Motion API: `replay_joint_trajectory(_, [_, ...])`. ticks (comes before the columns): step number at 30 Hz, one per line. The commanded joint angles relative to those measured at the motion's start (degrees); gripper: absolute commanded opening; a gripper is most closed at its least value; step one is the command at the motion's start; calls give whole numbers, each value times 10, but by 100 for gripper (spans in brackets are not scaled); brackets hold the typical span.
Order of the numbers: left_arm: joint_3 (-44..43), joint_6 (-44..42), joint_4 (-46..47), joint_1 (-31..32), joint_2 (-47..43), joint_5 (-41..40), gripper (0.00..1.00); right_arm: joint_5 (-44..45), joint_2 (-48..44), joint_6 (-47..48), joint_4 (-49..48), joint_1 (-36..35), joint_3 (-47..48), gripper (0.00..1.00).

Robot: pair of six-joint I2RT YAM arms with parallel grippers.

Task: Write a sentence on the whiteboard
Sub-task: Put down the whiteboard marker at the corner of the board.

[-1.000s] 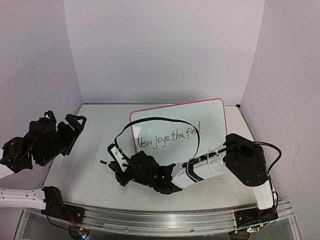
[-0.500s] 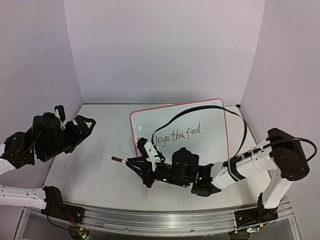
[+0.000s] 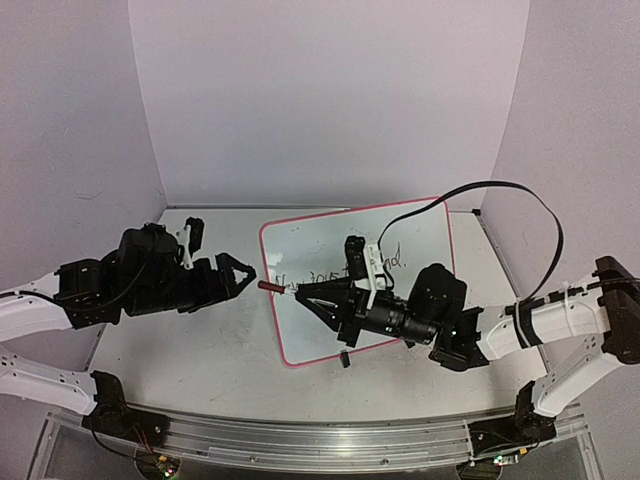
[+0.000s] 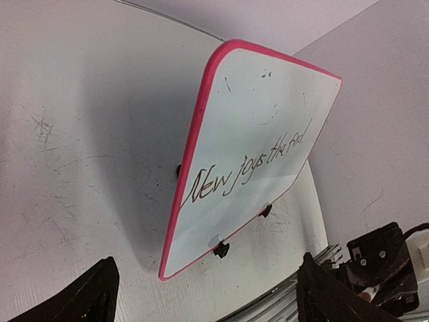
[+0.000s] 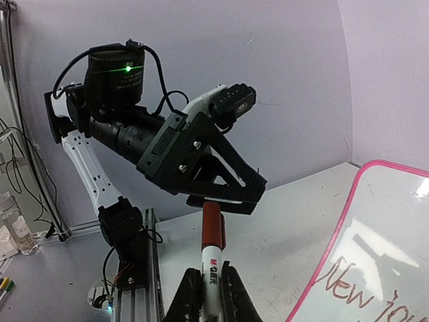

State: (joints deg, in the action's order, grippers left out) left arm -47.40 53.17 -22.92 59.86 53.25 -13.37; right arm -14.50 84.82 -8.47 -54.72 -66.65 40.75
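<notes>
The whiteboard (image 3: 312,243) is propped up off the table, white with a pink rim. The sentence (image 4: 249,166) starts "New joys the" in thin dark marker; the right arm hides part of it from above. My right gripper (image 3: 303,292) is shut on a white marker (image 5: 212,268) with a red cap (image 3: 270,286), held above the board's left edge and pointing left. My left gripper (image 3: 243,274) is open, its fingertips (image 5: 231,201) right at the cap's end. Whether they touch the cap I cannot tell. The left wrist view shows nothing between the left fingers (image 4: 90,295).
Purple walls close in the table (image 3: 190,350) on three sides. A metal rail (image 3: 300,435) with both arm bases runs along the near edge. Small black clips (image 4: 221,249) stick out from the board's near side. The right arm's cable (image 3: 500,190) loops above the board.
The right gripper has lifted the marker and carried it right, over the board's left edge. The left arm has swung right until its open fingers are close to the cap.
</notes>
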Motion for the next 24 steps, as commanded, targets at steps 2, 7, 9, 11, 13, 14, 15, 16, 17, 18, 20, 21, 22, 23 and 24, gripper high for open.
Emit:
replay_joint_trajectory(2, [-27, -38, 23, 1, 14, 37, 95, -61, -35, -26, -20, 33, -21, 0])
replay_joint_trajectory(7, [-46, 5, -61, 1, -4, -80, 99, -52, -10, -9, 25, 33, 3, 0])
replay_joint_trajectory(9, [-58, 31, -110, 1, -24, -152, 99, -5, 13, 8, 54, 12, 25, 0])
replay_joint_trajectory(11, [-68, 40, -135, 1, -50, -193, 99, 47, 55, 22, 84, -13, 59, 0])
replay_joint_trajectory(13, [-75, 40, -136, 1, -87, -223, 99, 91, 112, 26, 106, -36, 102, 2])
replay_joint_trajectory(14, [-79, 37, -136, 1, -104, -234, 99, 112, 143, 26, 115, -48, 127, 2])
replay_joint_trajectory(15, [-85, 32, -136, 1, -116, -240, 99, 121, 172, 28, 120, -58, 150, 2])
replay_joint_trajectory(16, [-93, 27, -136, 2, -127, -246, 99, 132, 202, 30, 127, -68, 175, 2])
replay_joint_trajectory(17, [-101, 21, -136, 2, -136, -249, 99, 147, 234, 27, 139, -77, 206, 2])
replay_joint_trajectory(18, [-107, 16, -136, 2, -140, -248, 99, 161, 265, 23, 153, -83, 236, 2])
replay_joint_trajectory(20, [-118, 8, -136, 2, -142, -244, 99, 182, 318, 20, 173, -91, 284, 3])
replay_joint_trajectory(21, [-121, 5, -136, 2, -141, -241, 99, 190, 342, 19, 179, -95, 303, 4])
replay_joint_trajectory(22, [-124, 3, -136, 2, -139, -238, 99, 197, 362, 18, 188, -97, 321, 5])
replay_joint_trajectory(23, [-126, 2, -136, 2, -136, -233, 99, 204, 381, 16, 199, -99, 338, 5])
replay_joint_trajectory(24, [-126, 2, -136, 2, -132, -228, 99, 208, 398, 15, 220, -99, 358, 6])
